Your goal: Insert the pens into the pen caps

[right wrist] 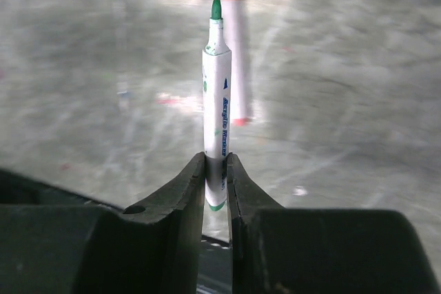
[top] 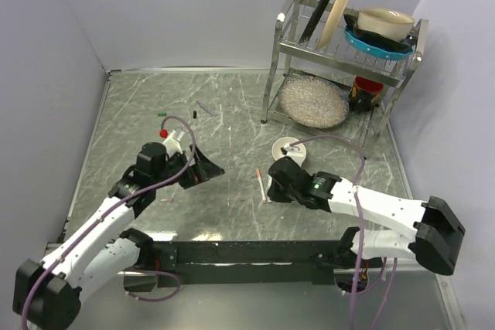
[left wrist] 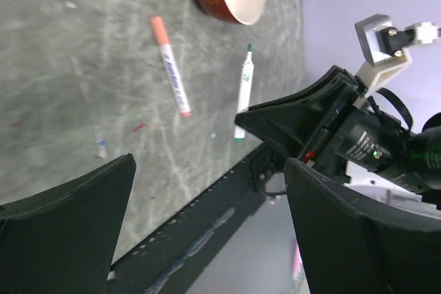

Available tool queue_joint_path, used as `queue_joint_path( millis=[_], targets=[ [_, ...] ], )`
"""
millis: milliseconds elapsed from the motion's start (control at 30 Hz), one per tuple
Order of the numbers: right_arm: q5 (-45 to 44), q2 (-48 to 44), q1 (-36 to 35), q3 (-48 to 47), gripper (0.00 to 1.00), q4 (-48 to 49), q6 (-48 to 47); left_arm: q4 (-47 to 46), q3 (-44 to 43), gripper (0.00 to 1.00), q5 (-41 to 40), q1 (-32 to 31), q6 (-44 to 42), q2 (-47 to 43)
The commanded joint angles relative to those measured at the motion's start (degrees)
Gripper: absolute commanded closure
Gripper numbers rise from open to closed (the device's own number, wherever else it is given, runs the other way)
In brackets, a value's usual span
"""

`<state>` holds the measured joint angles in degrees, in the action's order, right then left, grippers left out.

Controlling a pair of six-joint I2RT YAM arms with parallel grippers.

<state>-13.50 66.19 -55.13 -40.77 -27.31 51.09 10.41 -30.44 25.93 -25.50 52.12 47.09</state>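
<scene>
Pen (right wrist: 215,115) pinched in right jaws; left jaws wide

Your left gripper (top: 203,173) hovers left of centre, fingers spread wide. Your right gripper (top: 272,180) sits at mid-frame, just beside a pink-tipped pen (top: 261,186) lying on the table (top: 232,125). A small white bowl (top: 291,148) stands just above it. The dish rack (top: 340,59) fills the upper right. A thin purplish pen (top: 205,108) and tiny caps (top: 162,113) lie upper left.
</scene>
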Motion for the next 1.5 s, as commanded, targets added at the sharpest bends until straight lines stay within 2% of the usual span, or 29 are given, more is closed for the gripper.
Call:
queue_joint_path(
  millis=[0, 100, 200, 500, 567, 700, 733, 800, 833, 933, 1033, 1100, 1467],
  targets=[
    [1.71, -2.65, -2.43, -1.76, 1.00, 7.52, -2.40, -14.52, -0.06, 0.06, 2.02, -5.77, 4.74, 4.48],
    [3.39, -2.74, -3.84, -2.55, 1.00, 10.07, -2.66, -16.12, -1.90, 0.07, -0.62, -9.99, 4.13, 9.15],
    [4.62, -2.65, -5.24, -3.08, 1.00, 11.92, -2.75, -18.40, -2.87, 0.09, -0.89, -11.59, 4.74, 13.28],
    [3.92, -4.32, -9.55, -3.70, 1.00, 14.21, -2.22, -21.93, -4.19, 0.17, -0.27, -12.73, 5.89, 19.61],
    [3.57, -4.49, -9.99, -3.87, 1.00, 14.56, -2.05, -21.67, -4.54, 0.22, -0.36, -13.26, 5.80, 20.58],
    [3.65, -3.97, -10.43, -4.75, 1.00, 14.57, -2.13, -23.59, -3.85, 0.40, 1.04, -13.79, 6.76, 20.94],
    [3.65, -3.53, -10.43, -4.84, 1.00, 14.39, -2.14, -24.12, -3.58, 0.49, 2.09, -13.88, 6.94, 20.94],
    [3.83, -3.35, -10.52, -4.58, 1.00, 14.91, -1.87, -25.18, -3.14, 0.59, 3.33, -13.88, 7.12, 20.85],
    [4.00, -3.26, -10.43, -4.40, 1.00, 15.18, -1.78, -25.53, -2.96, 0.71, 4.64, -13.97, 7.12, 20.85],
    [4.88, -3.44, -10.43, -3.61, 0.93, 16.23, -1.17, -26.06, -2.87, 0.87, 6.06, -13.97, 7.21, 20.50],
    [7.07, -3.96, -10.43, -2.56, 0.88, 17.64, -0.64, -28.07, -2.26, 0.96, 7.99, -13.97, 7.91, 19.88],
    [7.78, -4.40, -10.43, -1.86, 0.85, 18.60, -0.29, -29.04, -1.82, 0.99, 8.69, -13.97, 8.70, 19.44],
    [11.04, -4.41, -10.34, -0.45, 0.65, 22.65, 3.13, -35.19, 0.11, 0.99, 11.07, -13.97, 12.83, 18.13]
  ],
)
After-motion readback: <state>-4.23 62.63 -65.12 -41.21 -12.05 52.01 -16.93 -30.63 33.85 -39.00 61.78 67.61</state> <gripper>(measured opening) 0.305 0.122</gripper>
